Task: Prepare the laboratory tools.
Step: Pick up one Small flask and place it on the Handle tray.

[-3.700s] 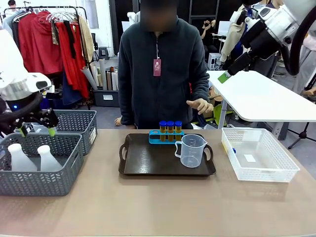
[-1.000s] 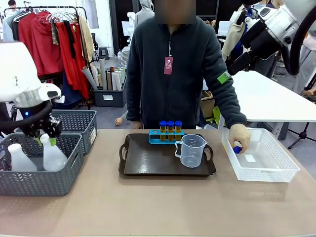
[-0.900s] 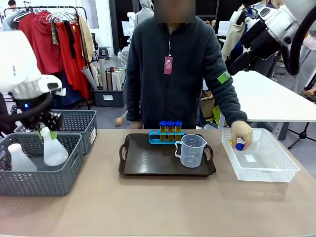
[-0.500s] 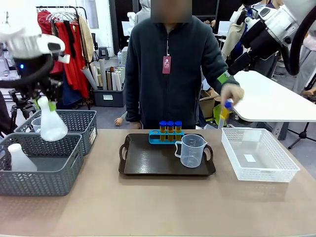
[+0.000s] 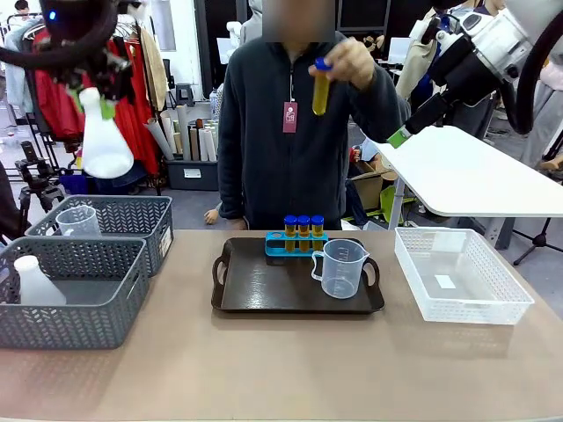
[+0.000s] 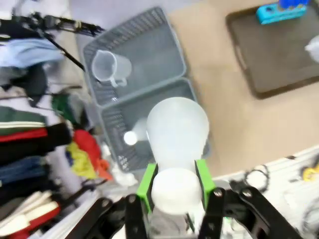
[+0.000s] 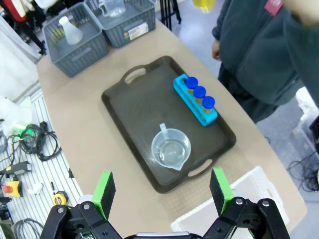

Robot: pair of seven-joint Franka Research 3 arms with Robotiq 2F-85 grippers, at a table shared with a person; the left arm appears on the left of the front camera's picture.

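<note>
- the left claw (image 5: 92, 103) is high above the tabletop (image 5: 264, 369), its green pads closed partway around the neck of a white conical flask (image 5: 106, 145); the flask hangs upright below the pads, its wide base lowest.
- directly beneath the left claw sit two grey baskets side by side, touching.
- the near grey basket (image 5: 79, 316) holds a second flask (image 5: 33, 286), white and capped, standing upright toward its outer end.
- the far grey basket (image 5: 132, 220) holds one clear beaker (image 5: 79, 220) with a handle, upright.
- the right claw (image 7: 162, 191) is raised high on the opposite side, its jaws spread wide with nothing between them.
- well below the right claw lies a dark tray (image 5: 264, 286) with handle cut-outs at both ends.
- on the tray's far edge stands a blue rack (image 5: 281, 246) carrying three tubes (image 5: 303, 227), amber with blue caps, in a row; one slot of the rack looks vacant.
- a clear measuring beaker (image 5: 341, 268) stands upright on the tray just beside the rack, on the side nearer the right claw; whether it has anything in it i cannot tell.
- a white mesh basket (image 5: 466, 312) sits on the tabletop past the tray, on the right claw's side, with a small white patch on its floor.
- the person's hand (image 5: 352, 60) holds one more amber tube (image 5: 321, 92) upright at chest height, between the two claws and apart from both.
</note>
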